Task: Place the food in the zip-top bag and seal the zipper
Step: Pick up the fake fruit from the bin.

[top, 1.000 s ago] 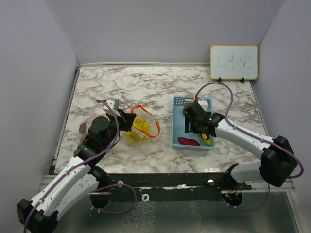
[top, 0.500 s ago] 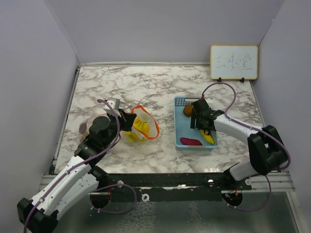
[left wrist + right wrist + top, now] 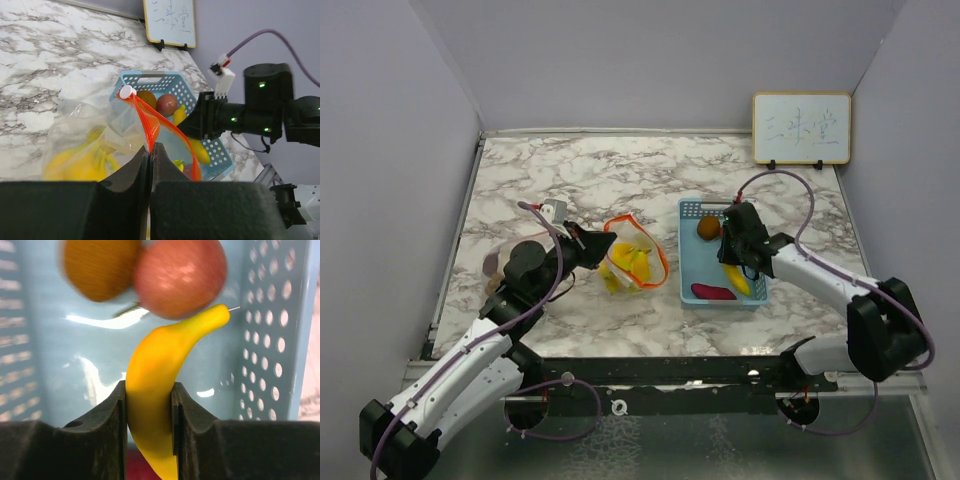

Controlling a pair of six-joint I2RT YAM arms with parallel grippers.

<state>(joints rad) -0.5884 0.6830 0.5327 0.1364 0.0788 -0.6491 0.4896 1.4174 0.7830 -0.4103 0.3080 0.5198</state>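
Observation:
A clear zip-top bag (image 3: 632, 262) with an orange zipper rim lies left of the light-blue basket (image 3: 691, 212), with yellow food inside. My left gripper (image 3: 150, 146) is shut on the bag's orange rim (image 3: 145, 117) and holds its mouth up; it also shows in the top view (image 3: 603, 243). My right gripper (image 3: 148, 397) is shut on a yellow banana (image 3: 155, 365) inside the basket (image 3: 270, 330). A brown piece (image 3: 100, 262) and a reddish round piece (image 3: 180, 272) lie beyond it. A magenta tuber (image 3: 712, 292) lies at the basket's near end.
A small whiteboard (image 3: 801, 128) stands at the back right corner. Purple walls enclose the marble table (image 3: 580, 180) on three sides. A clear lump with a dark piece (image 3: 496, 262) lies left of my left arm.
My left gripper has pulled the bag's rim to the right, toward the basket. My right gripper has shifted within the basket and now grips the banana.

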